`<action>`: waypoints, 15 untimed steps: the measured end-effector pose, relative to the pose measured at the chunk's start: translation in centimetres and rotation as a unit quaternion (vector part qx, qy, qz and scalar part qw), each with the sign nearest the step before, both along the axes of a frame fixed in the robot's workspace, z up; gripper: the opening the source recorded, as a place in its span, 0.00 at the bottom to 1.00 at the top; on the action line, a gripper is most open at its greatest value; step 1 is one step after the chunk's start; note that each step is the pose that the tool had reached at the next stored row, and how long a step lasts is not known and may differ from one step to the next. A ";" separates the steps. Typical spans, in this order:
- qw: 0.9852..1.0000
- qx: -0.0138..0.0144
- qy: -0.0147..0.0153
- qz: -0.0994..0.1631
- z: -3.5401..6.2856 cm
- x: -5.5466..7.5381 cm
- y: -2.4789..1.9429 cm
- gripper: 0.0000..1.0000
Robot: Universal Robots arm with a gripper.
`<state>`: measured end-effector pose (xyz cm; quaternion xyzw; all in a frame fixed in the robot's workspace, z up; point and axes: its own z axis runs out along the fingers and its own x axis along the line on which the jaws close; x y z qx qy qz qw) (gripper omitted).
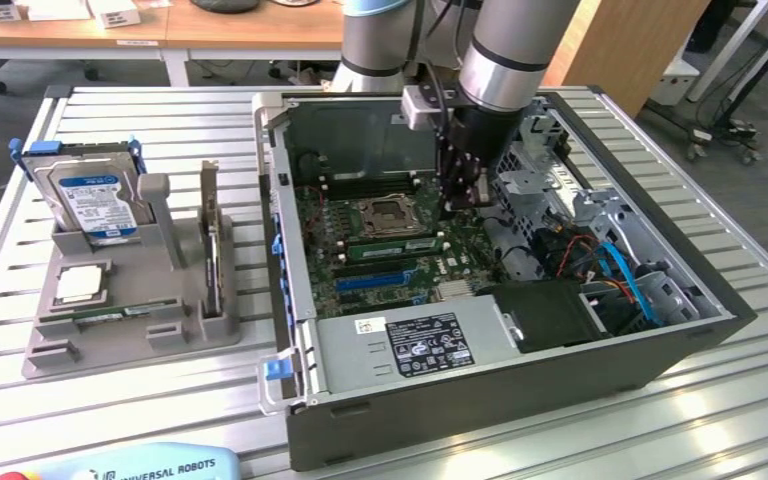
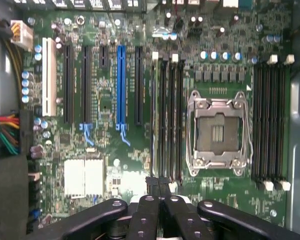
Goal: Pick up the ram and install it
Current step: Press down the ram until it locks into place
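Observation:
The ram is a narrow green stick with dark chips, standing in a memory slot just beside the CPU socket of the motherboard. In the wrist view the ram shows edge-on as a thin green line in the slot nearest the expansion slots. My gripper hangs inside the open computer case, above the motherboard near the socket. In the wrist view my gripper is shut, its fingertips pressed together over one end of the slot bank, with nothing visible between them.
The case walls, a drive cage and cables hem in the motherboard. A power supply sits along the case's near edge in the exterior view. At the exterior view's left, a grey fixture holds a hard drive and a chip.

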<state>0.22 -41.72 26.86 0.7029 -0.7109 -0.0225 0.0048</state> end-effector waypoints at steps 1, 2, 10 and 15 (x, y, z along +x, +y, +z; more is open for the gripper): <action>1.000 0.000 0.000 0.000 0.00 0.1 0.00 0.10; 1.000 0.000 0.000 0.000 0.00 0.1 0.00 0.10; 1.000 0.000 0.000 0.000 -0.05 0.1 -0.01 0.10; 1.000 0.000 0.000 0.000 -0.31 0.1 0.00 0.10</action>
